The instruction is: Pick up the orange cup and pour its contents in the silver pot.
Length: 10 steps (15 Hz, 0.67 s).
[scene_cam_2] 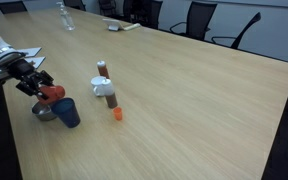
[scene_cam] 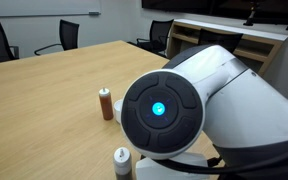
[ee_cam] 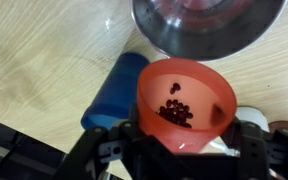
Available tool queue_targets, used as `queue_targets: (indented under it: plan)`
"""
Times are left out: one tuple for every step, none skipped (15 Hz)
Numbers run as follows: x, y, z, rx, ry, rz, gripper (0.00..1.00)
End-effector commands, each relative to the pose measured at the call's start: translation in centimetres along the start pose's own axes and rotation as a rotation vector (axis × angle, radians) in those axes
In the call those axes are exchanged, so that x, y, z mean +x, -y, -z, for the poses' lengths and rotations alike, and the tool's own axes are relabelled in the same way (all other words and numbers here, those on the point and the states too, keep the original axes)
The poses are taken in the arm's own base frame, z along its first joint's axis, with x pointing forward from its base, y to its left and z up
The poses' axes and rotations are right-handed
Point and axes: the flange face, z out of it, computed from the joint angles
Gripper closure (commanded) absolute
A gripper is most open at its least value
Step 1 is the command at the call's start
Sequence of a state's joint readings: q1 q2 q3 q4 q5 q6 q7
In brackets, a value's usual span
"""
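So the orange cup (ee_cam: 189, 105) is pinched between the fingers of the gripper (ee_cam: 184, 145) and held clear of the wooden table (ee_cam: 44, 50), with a little heap of dark beans (ee_cam: 176, 110) sitting inside it. Right ahead of the gripper in the wrist view, just past the cup's rim, is the silver pot (ee_cam: 209, 25), and a dark blue cup (ee_cam: 114, 90) stands just beside the orange one. Well off from the gripper in an exterior view, a brown bottle (scene_cam_2: 102, 69) and a small white shaker (scene_cam_2: 105, 90) stand close together.
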<state>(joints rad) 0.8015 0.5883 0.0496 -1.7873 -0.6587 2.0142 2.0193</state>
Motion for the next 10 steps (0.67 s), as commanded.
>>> queue_targets:
  plan:
    - [-0.4,0.3,0.6,-0.014,-0.056,-0.018,0.51]
    - [-0.5,0.3,0.7,-0.019,-0.073,-0.017,0.51]
    - [-0.7,0.2,0.8,-0.023,-0.09,-0.015,0.51]
    - [-0.8,0.2,1.0,-0.026,-0.105,-0.014,0.51]
    - [-0.9,0.2,1.1,-0.028,-0.118,-0.013,0.51]
    - [-1.1,0.2,1.2,-0.028,-0.125,-0.01,0.51]
    - [-1.3,0.3,1.4,-0.028,-0.133,-0.006,0.51]
    - [-1.5,0.3,1.5,-0.03,-0.141,-0.002,0.51]
    - [-1.6,0.4,1.5,-0.029,-0.148,0.003,0.51]
    - [-1.8,0.5,1.5,-0.03,-0.154,0.006,0.51]
